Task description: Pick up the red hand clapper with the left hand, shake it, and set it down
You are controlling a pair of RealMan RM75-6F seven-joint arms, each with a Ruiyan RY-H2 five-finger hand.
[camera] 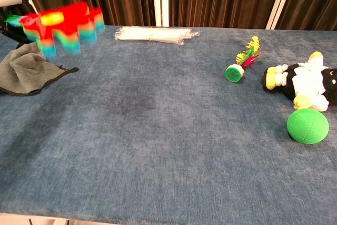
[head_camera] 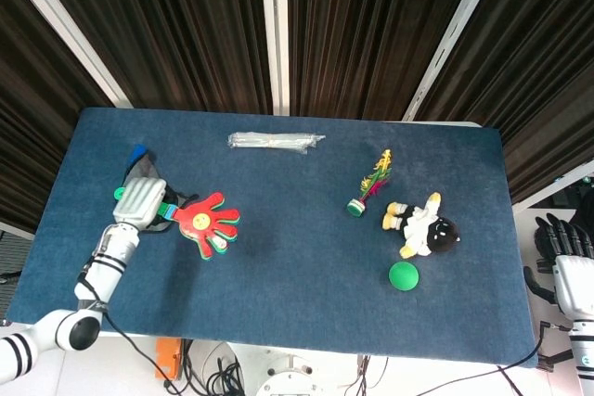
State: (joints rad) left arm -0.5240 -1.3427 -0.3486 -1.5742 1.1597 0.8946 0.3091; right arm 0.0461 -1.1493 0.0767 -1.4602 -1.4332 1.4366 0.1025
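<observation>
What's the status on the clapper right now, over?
Left hand grips the red hand clapper by its handle, raised off the table and motion-blurred. Right hand off the table edge, holding nothing visible. Grey cloth lies under the clapper.
</observation>
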